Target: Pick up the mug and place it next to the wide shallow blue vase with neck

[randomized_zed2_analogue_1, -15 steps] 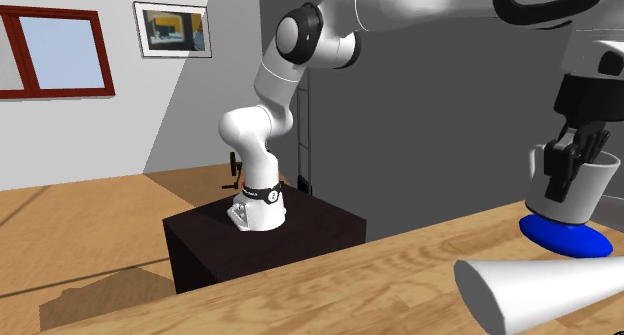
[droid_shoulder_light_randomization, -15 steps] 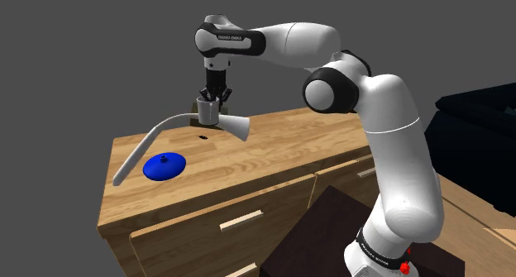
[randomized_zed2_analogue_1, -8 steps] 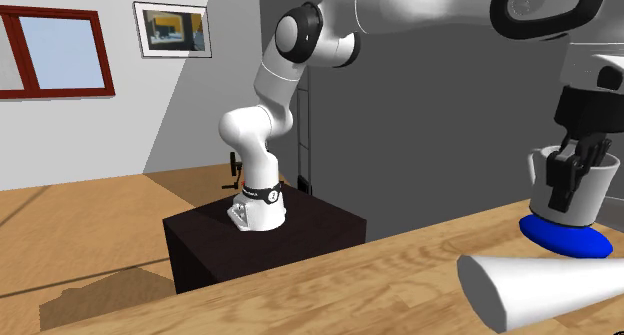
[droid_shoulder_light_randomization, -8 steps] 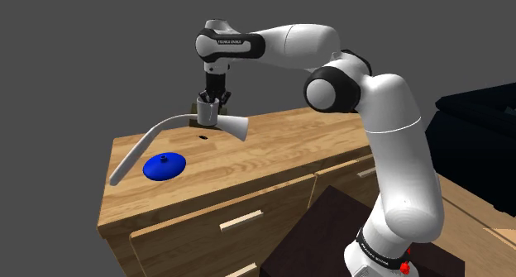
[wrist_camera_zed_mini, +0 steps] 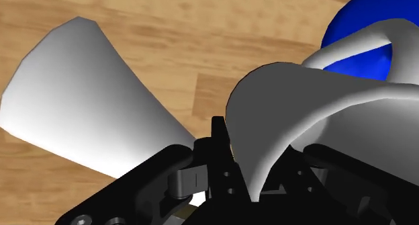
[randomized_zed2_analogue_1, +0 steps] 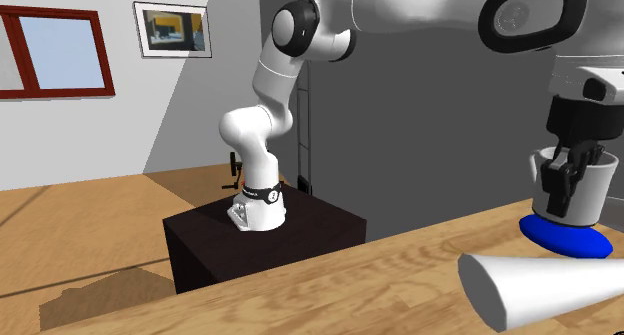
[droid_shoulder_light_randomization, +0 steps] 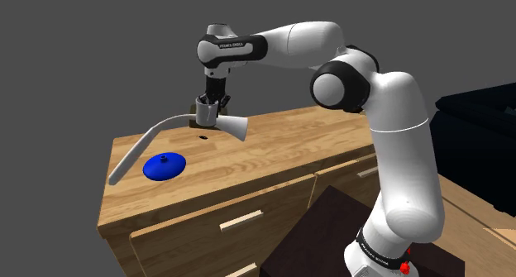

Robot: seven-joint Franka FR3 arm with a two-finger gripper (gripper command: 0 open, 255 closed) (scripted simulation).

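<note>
Above the far part of the wooden cabinet top (droid_shoulder_light_randomization: 281, 155), the gripper (droid_shoulder_light_randomization: 210, 102) hangs clamped on the pale mug (droid_shoulder_light_randomization: 207, 112), pinching its wall at the rim. The mug looks rigid, light and smooth (likely breakable if dropped), so that wall pinch seems apt, though slipping is a risk. The blue vase (droid_shoulder_light_randomization: 164, 165) sits on the top toward the shoulder view's left, nearer the front edge. A long white horn-shaped thing (droid_shoulder_light_randomization: 150, 139) arcs past the vase, its flared end just beside the mug; I judge it the main obstruction.

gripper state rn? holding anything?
Gripper: closed, holding the plain light-grey mug by its wall, lifted off the wooden top.
</note>
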